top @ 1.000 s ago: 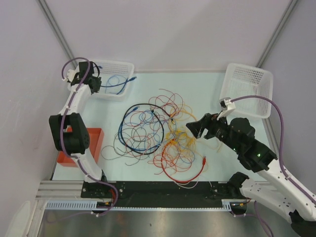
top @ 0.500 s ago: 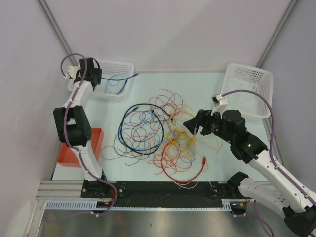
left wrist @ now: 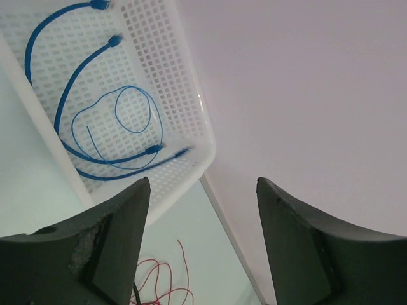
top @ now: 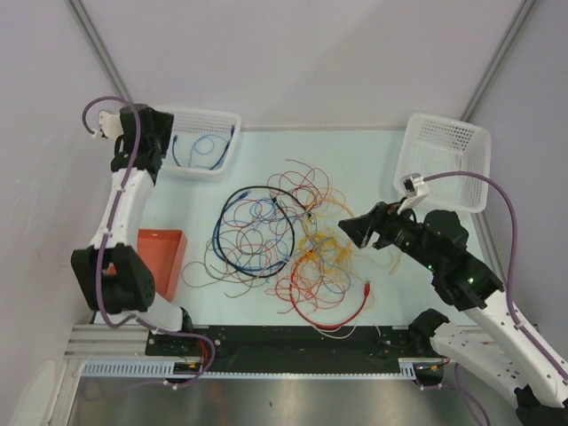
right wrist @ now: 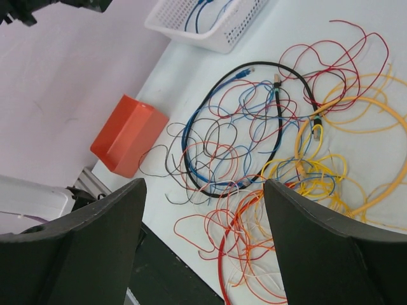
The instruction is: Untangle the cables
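Note:
The cables (top: 284, 240) lie in a loose tangle of red, blue, yellow, orange and black wire at the table's middle. They also show in the right wrist view (right wrist: 280, 121). Some blue cables (top: 206, 149) lie coiled inside the left white basket (top: 222, 117) and show at the upper left of the left wrist view (left wrist: 114, 121). My left gripper (top: 158, 135) hangs open above that basket's left end, nothing between its fingers (left wrist: 202, 181). My right gripper (top: 353, 229) stands open above the tangle's right side, over yellow and orange wire, also empty (right wrist: 203, 182).
An orange bin (top: 161, 253) sits at the table's left edge. A second white basket (top: 448, 151), with nothing visible in it, stands at the back right. Grey walls close in behind the baskets, and a black rail runs along the near edge (top: 284, 342).
My left gripper has opened and pulled back up and left. The blue cable that hung over the basket rim now lies inside. The right gripper drifted a little and stays open.

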Robot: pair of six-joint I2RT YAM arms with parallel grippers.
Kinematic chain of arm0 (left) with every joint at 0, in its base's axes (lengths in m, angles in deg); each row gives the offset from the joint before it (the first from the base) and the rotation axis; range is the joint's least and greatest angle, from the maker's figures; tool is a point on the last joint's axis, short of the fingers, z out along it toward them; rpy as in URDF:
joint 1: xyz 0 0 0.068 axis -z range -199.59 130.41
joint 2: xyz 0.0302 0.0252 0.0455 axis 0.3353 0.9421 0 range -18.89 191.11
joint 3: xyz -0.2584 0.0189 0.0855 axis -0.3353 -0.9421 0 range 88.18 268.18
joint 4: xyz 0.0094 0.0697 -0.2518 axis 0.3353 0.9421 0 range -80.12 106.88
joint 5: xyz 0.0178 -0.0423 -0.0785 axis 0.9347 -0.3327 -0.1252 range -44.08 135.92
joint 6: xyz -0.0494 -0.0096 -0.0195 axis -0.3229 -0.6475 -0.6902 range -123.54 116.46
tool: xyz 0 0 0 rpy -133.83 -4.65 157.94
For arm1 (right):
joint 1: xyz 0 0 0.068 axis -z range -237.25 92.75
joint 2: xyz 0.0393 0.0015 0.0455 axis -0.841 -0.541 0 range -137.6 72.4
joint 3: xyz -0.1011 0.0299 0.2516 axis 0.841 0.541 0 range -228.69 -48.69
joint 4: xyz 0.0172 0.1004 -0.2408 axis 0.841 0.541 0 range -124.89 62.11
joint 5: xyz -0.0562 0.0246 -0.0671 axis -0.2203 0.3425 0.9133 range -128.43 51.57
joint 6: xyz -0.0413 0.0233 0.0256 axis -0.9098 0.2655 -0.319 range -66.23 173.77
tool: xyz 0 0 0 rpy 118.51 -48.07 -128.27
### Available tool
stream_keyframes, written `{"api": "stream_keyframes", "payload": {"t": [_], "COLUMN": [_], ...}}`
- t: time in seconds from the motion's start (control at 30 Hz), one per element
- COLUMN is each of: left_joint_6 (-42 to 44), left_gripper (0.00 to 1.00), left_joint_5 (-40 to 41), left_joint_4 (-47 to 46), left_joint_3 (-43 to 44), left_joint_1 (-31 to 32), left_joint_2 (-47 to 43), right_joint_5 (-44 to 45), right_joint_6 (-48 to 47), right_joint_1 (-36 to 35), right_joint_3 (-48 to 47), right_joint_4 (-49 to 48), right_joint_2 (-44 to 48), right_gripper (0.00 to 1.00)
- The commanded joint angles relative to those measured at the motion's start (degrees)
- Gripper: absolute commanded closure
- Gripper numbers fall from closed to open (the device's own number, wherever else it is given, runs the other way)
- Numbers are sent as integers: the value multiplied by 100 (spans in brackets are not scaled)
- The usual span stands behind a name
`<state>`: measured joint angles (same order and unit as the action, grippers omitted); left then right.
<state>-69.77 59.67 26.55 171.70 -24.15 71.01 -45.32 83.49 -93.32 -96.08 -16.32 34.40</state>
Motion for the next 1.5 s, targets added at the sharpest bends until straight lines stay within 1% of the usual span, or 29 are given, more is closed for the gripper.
{"api": "stream_keyframes", "payload": {"t": [0.0,0.03,0.07,0.1,0.13,0.17,0.2,0.23,0.27,0.3,0.33,0.37,0.43,0.47,0.6,0.63,0.73,0.83,0.87,1.07,1.13,1.17,1.2,1.3,1.47], "left_joint_6": [619,786,988,1329,1524,1900,2061,2201,2394,2466,2510,2571,2537,2511,2458,2458,2370,2282,2204,1957,1974,1992,2018,2299,2150], "left_gripper": [29,30,32,32,32,32,32,32,32,32,32,33,33,33,32,30,26,25,25,23,17,1,0,0,0], "left_joint_5": [-205,-303,-399,-435,-444,-444,-322,-252,-207,-137,-102,-75,144,197,504,635,777,734,646,268,294,329,390,207,478], "left_joint_4": [-32,-75,-137,-102,-59,3,82,265,354,468,617,671,855,882,953,979,1075,1224,1234,803,786,759,620,164,39], "left_joint_3": [-739,-898,-1056,-1345,-1487,-1749,-1874,-1997,-2250,-2384,-2524,-2813,-3104,-3367,-3834,-3896,-4072,-4116,-4160,-4652,-4661,-4679,-4688,-4758,-4608], "left_joint_1": [130,209,410,629,997,1209,1438,1901,2115,2317,2702,2854,3213,3294,3733,3899,3980,3971,3997,4252,4533,4673,4979,5341,5404], "left_joint_2": [-938,-1088,-1420,-1571,-1851,-1950,-2029,-2117,-2187,-2214,-2232,-2241,-2215,-2206,-2223,-2223,-2171,-2004,-1986,-1837,-1775,-1775,-1792,-1828,-1985], "right_joint_5": [57,65,83,161,214,250,328,364,399,426,435,461,505,514,593,619,690,690,855,1015,1041,1067,1085,1129,1103], "right_joint_6": [166,175,184,158,140,131,114,105,105,96,79,78,87,105,175,184,236,272,263,280,280,281,281,281,281], "right_joint_1": [-13,-22,-57,-66,-110,-136,-171,-189,-207,-224,-259,-268,-312,-330,-426,-453,-541,-637,-681,-848,-884,-910,-927,-945,-972], "right_joint_3": [-182,-182,-182,-182,-182,-182,-182,-182,-182,-173,-173,-156,-138,-130,-77,-68,11,46,46,125,134,152,160,213,213], "right_joint_4": [252,366,428,498,638,700,823,867,903,938,947,947,929,929,921,921,903,850,842,745,745,754,754,701,604], "right_joint_2": [380,433,477,512,565,583,618,627,644,653,671,680,689,680,653,653,636,574,557,460,434,434,425,416,355], "right_gripper": [20,20,20,20,20,20,20,20,20,20,20,20,20,20,20,20,20,21,21,21,21,21,20,20,21]}}
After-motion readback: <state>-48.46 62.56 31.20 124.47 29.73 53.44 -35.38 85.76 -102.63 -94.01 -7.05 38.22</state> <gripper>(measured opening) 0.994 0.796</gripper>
